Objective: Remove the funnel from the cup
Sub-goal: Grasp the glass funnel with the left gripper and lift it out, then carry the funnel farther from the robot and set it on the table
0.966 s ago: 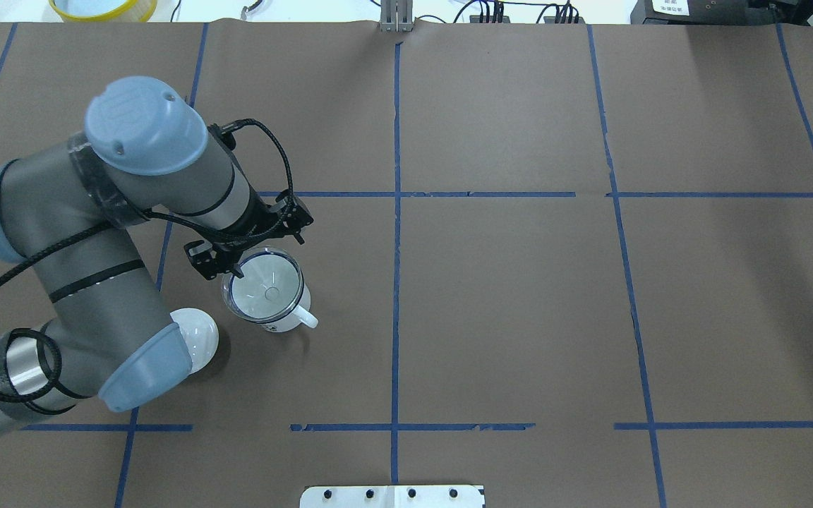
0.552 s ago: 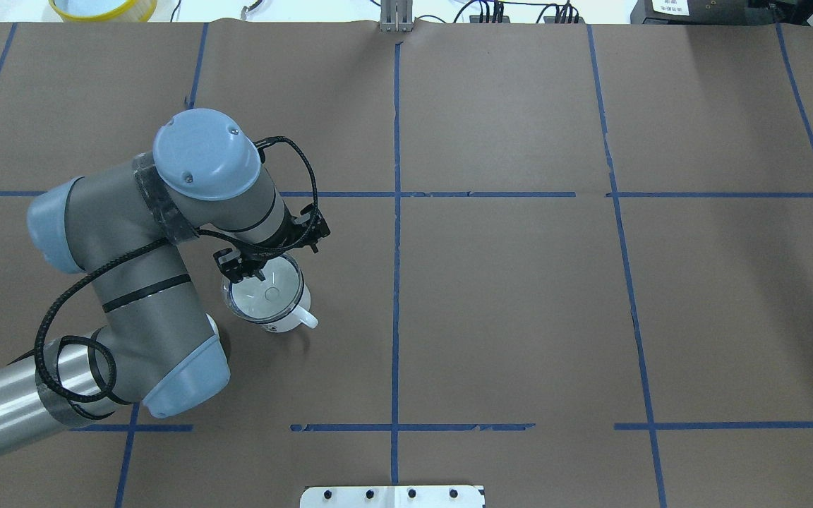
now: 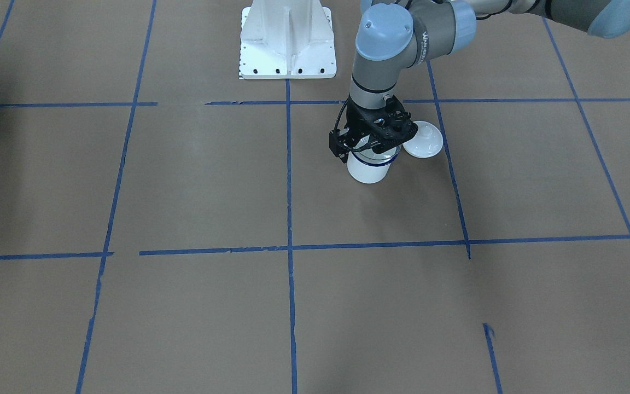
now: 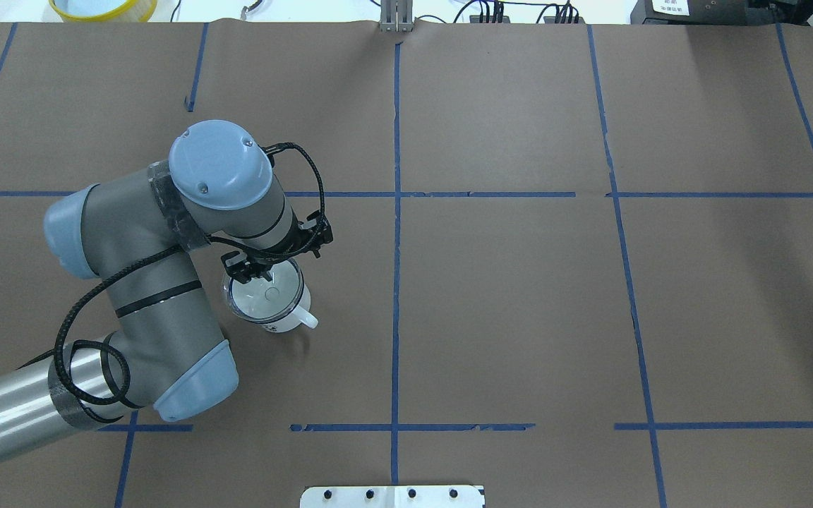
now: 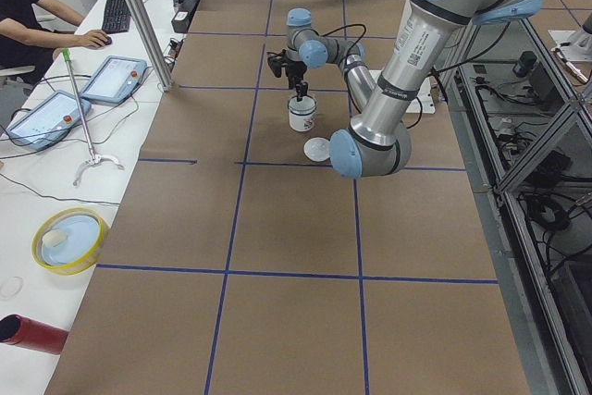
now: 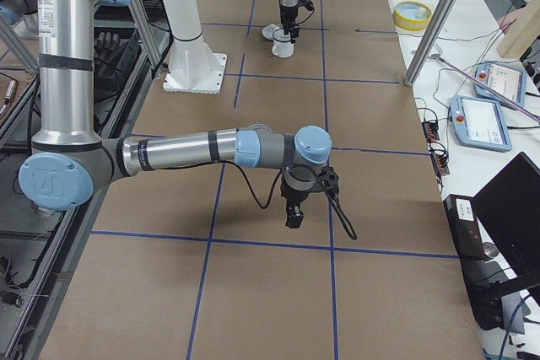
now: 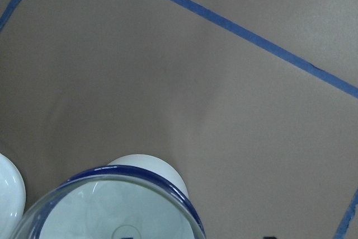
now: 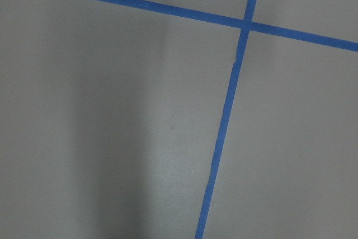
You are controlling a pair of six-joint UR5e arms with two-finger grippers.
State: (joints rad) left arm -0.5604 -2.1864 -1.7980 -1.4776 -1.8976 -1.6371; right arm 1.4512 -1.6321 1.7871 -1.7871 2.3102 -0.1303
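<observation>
The cup (image 4: 274, 321) is a white mug with a dark blue rim, standing left of the table's middle. The clear funnel (image 4: 270, 294) sits in its mouth. My left gripper (image 4: 257, 272) points down over the far side of the funnel's rim, with its fingers apart and one on each side of the rim. From the front, the gripper (image 3: 372, 146) covers the top of the cup (image 3: 368, 171). The left wrist view shows the blue rim (image 7: 146, 175) and the funnel (image 7: 106, 214) from just above. My right gripper (image 6: 293, 215) hangs low over bare table; it is open.
A white domed lid (image 3: 423, 140) lies on the table right beside the cup, on the robot's side; my left arm hides it in the overhead view. A yellow-rimmed bowl (image 4: 103, 7) sits beyond the far left edge. The robot's base plate (image 3: 287, 38) is at the near edge.
My left arm has swung toward the cup, and its gripper has come down from beside the funnel's rim onto the far side of it. The elbow now hides the lid.
</observation>
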